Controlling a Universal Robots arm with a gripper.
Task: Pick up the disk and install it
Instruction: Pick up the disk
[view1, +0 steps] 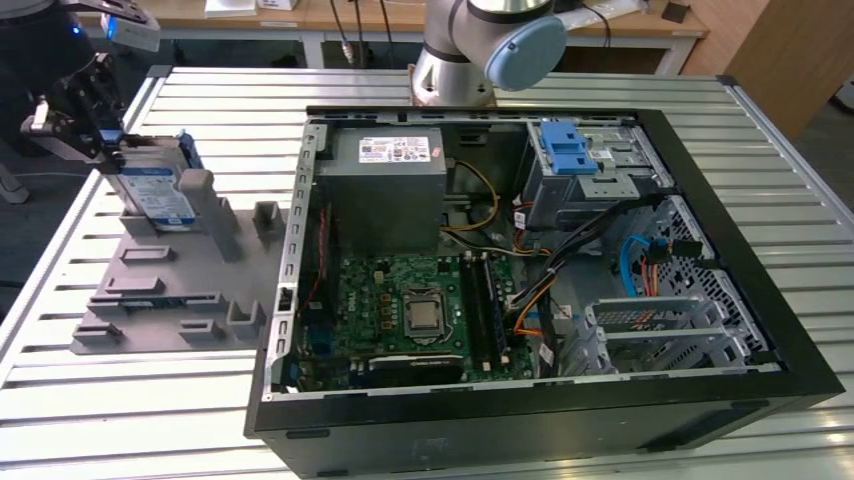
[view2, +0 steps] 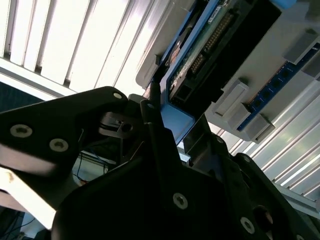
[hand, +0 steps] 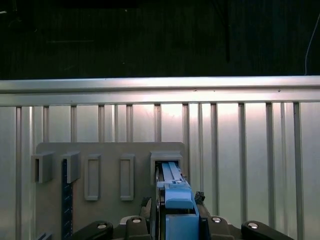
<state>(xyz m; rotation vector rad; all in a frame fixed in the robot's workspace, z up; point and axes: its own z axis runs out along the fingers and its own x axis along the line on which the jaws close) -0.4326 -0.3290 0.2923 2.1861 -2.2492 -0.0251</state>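
Opening black gripper (view1: 107, 140) fingers (view2: 157, 135) around the disk (view1: 154, 195) at its smooth blue plastic frame. Leaving that flat silver slab upright in a blocky grey holder (view1: 160, 300).

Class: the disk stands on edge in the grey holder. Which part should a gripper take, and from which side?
Probably its top edge, from above: the disk stands upright with its base slotted in the grey holder, leaving both flat faces free up top.

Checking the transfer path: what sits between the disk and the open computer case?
In the exterior view, grey fixture posts stand between the disk and the case.
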